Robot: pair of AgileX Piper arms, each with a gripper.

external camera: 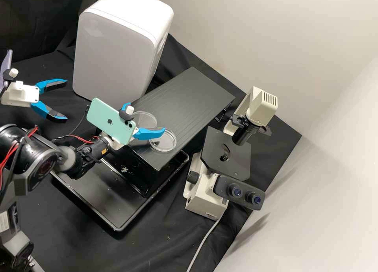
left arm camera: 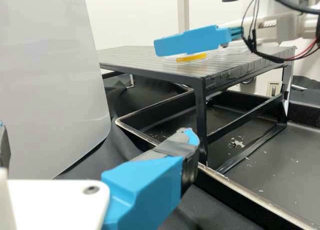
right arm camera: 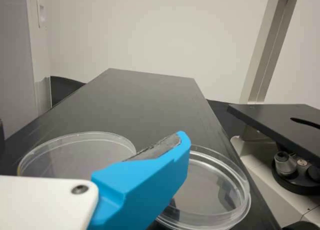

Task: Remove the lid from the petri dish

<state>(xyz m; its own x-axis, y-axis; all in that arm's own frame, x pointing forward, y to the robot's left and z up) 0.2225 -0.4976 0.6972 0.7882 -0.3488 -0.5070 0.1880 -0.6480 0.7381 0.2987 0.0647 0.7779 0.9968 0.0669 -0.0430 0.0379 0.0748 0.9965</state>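
lid [right arm camera: 75,152] lies beside petri dish [right arm camera: 215,187], right gripper [external camera: 145,120] level above it.

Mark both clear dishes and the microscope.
Farther dish [external camera: 145,118]: high view, its clear middle.
Nearer dish [external camera: 165,141]: high view, its clear middle.
Microscope [external camera: 226,158]: high view, its black stage.
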